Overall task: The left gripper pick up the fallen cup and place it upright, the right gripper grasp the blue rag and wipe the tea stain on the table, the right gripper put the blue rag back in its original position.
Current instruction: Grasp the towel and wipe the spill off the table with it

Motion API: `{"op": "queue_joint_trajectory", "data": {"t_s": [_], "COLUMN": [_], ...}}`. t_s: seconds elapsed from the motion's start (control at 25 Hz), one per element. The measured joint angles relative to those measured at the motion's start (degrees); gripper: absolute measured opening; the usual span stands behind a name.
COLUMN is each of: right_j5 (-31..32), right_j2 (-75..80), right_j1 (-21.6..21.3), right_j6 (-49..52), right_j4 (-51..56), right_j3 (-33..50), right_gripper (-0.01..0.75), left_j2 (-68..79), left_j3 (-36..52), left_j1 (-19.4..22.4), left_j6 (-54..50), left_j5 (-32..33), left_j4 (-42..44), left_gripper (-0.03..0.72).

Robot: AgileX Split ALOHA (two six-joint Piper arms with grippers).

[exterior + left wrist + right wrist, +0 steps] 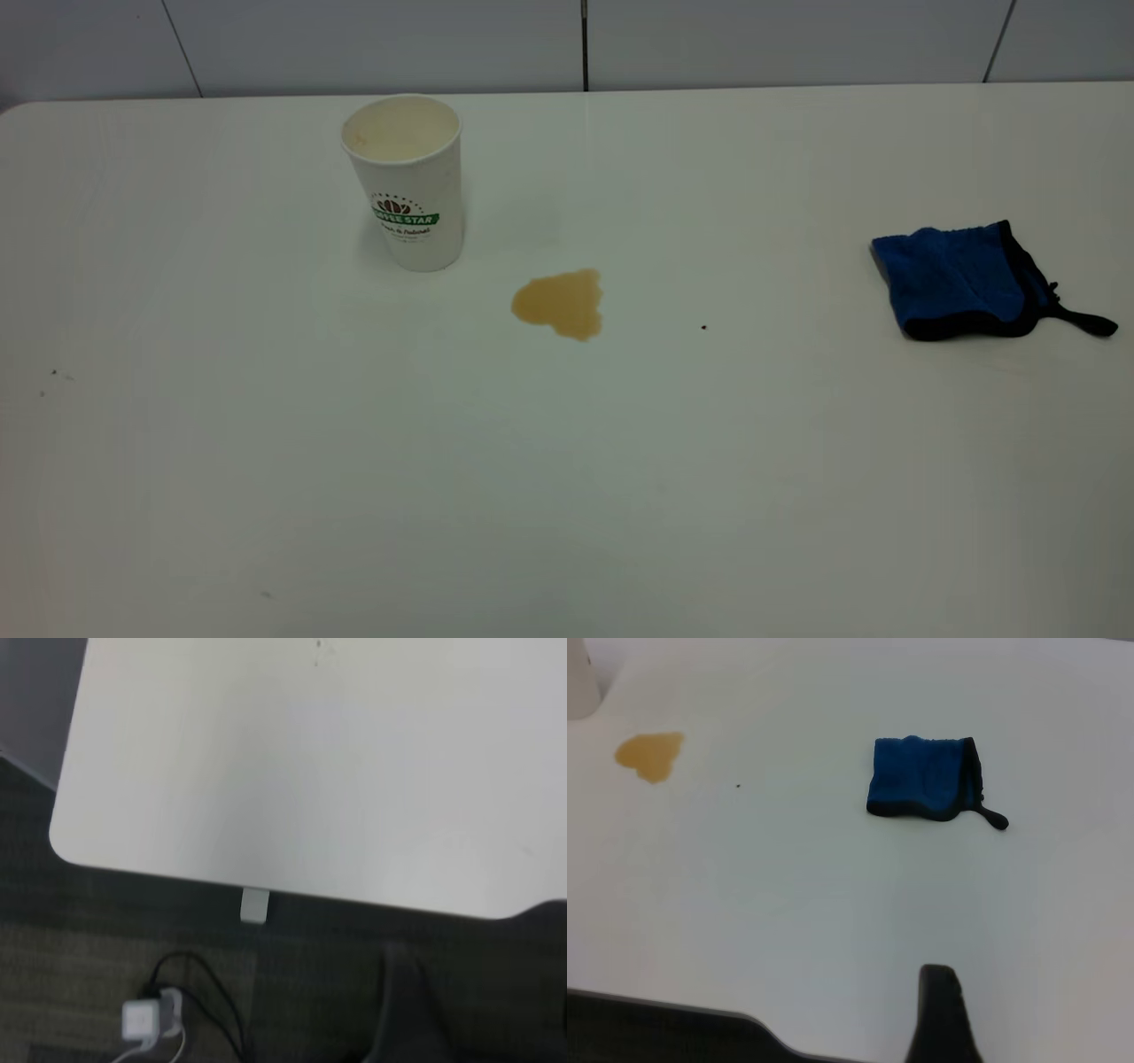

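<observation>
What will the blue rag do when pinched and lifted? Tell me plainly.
The blue rag lies folded and rumpled, so it probably droops and unfolds when lifted. Its plush pile likely grips well. The black loop at its corner would probably dangle.

Right gripper (941, 1014): only one piece of it shows, in its own wrist view. It's plain matte black with a blunt tip, rounded corners and a squared-off top, and it widens steadily toward the base. The surface is smooth and a uniform black.

Left gripper (400, 1010): shows only as a dim, dark, narrow shape with soft edges in its wrist view. It's black or near-black, and I can't make out any detail on it.
</observation>
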Motion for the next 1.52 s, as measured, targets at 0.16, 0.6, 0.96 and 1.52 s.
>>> {"op": "queue_joint_trajectory", "data": {"t_s": [0.16, 0.6, 0.96, 1.52], "right_j5": [0.0, 0.0, 0.0, 0.0], "right_j2": [0.0, 0.0, 0.0, 0.0], "right_j1": [0.0, 0.0, 0.0, 0.0], "right_j6": [0.0, 0.0, 0.0, 0.0], "right_j4": [0.0, 0.0, 0.0, 0.0], "right_j3": [0.0, 0.0, 0.0, 0.0], "right_gripper": [0.572, 0.572, 0.572, 0.572], "left_j2": [-8.1, -18.6, -20.8, -20.8], "left_j3": [3.6, 6.5, 6.5, 6.5], "left_j1": [0.0, 0.0, -1.4, -1.4], "left_j6": [0.0, -0.2, 0.5, 0.8], "left_j5": [-0.1, -1.3, -1.3, -1.3], "left_j4": [0.0, -0.5, -2.4, -2.5], "left_gripper": [0.452, 0.452, 0.452, 0.452]}}
